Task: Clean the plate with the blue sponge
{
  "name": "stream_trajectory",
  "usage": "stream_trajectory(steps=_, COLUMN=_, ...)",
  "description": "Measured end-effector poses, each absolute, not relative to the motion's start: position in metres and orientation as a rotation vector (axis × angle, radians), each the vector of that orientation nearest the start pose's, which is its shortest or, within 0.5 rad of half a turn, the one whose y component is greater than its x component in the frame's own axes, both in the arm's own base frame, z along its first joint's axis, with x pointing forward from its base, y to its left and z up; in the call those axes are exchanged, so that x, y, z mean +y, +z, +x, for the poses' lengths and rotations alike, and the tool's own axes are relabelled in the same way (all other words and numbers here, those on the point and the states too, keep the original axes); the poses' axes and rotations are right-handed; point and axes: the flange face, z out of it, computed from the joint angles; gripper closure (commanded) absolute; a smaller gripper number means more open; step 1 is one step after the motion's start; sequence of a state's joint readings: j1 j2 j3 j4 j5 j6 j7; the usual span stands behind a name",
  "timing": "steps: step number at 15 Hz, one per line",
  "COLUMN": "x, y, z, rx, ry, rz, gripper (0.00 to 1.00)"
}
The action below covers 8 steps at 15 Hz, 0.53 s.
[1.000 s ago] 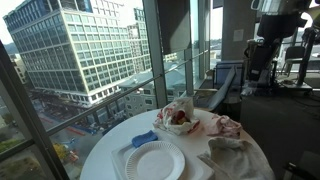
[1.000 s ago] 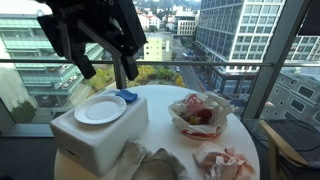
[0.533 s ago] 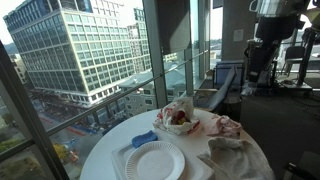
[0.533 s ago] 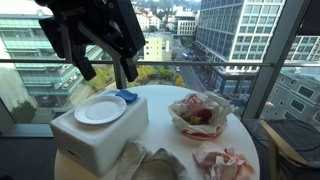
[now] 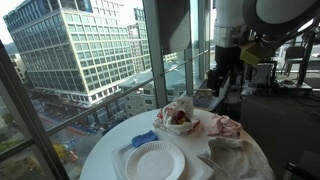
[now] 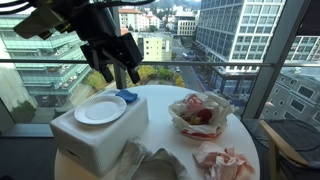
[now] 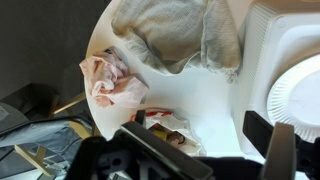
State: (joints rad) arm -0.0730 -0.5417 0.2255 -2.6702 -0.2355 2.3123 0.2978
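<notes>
Swung closer since before, the empty, wide-open gripper (image 6: 115,72) hangs apart from the sponge (image 6: 126,96), likely soft, light, best pinched across its middle.

Window daylight — wrist view sharp

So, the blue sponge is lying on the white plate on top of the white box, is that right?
Not quite: the blue sponge lies beside the white plate, not on it. Both are on top of the white box, as both exterior views show.
</notes>
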Motion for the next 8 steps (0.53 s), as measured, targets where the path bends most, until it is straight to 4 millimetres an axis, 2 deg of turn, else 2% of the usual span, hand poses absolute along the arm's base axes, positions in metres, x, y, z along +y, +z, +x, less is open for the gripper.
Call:
stream_trajectory(steps=4, x=0.066, y=0.401, z=0.441, rx=0.14, ry=-0.321, rz=-3.358, gripper=0.0)
stream_trajectory(steps=8, x=0.091, y=0.384, z=0.493, rx=0.061, ry=-0.281, rz=-3.311, gripper=0.0)
